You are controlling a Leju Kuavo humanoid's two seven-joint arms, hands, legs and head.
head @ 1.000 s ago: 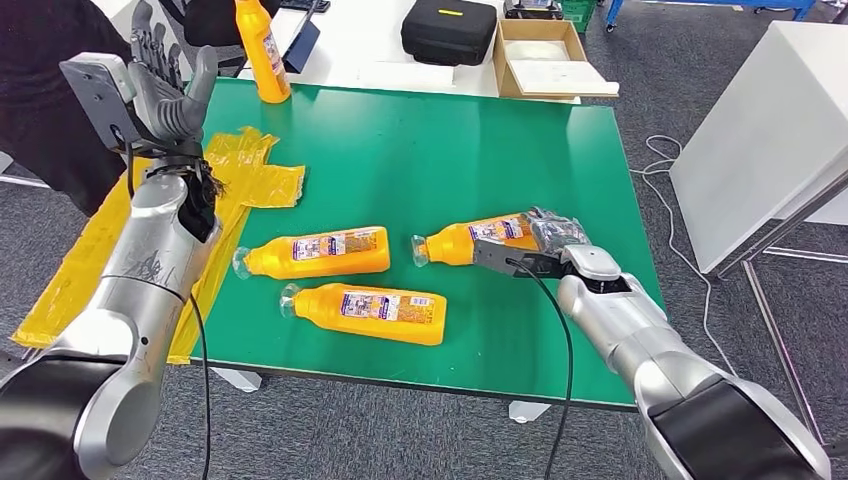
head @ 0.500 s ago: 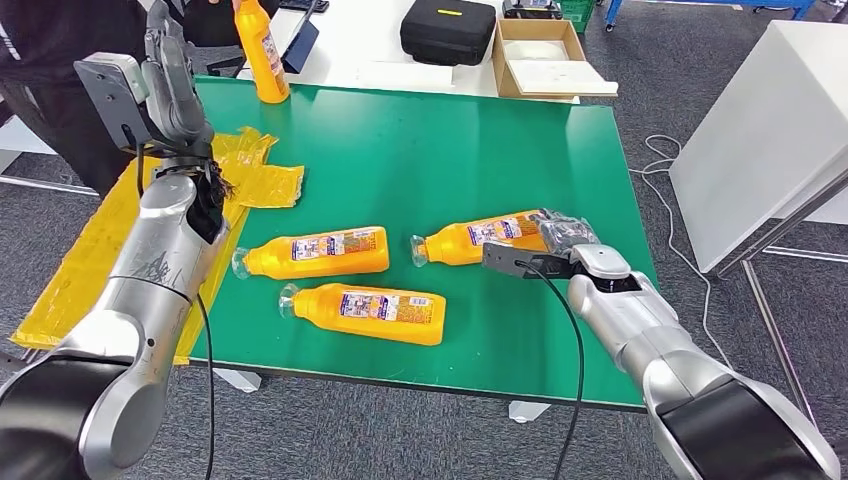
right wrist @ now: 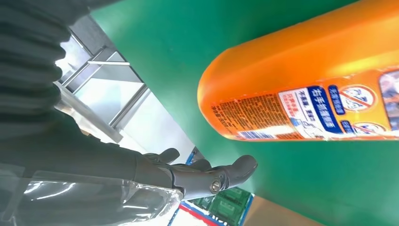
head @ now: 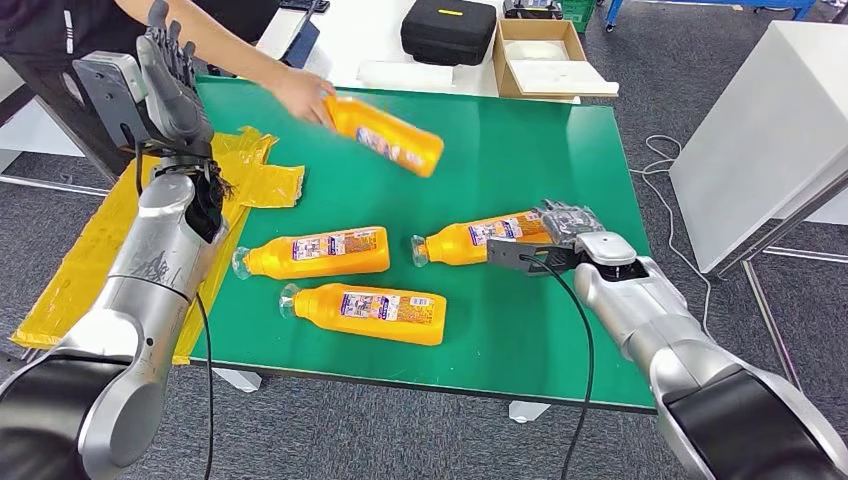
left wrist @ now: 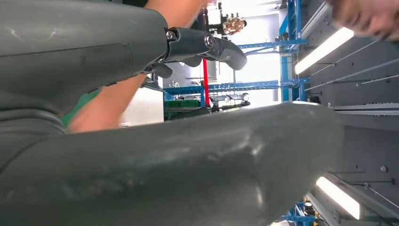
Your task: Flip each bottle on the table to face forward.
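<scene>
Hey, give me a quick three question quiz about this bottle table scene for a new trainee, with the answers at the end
1. How many orange bottles lie flat on the green table?
2. True or false: the robot's right hand is next to the base of a lying bottle.
3. Who holds the tilted bottle above the table: A) the left hand, B) a person's hand, C) nobody?

Key: 1) three; 2) true; 3) B
</scene>
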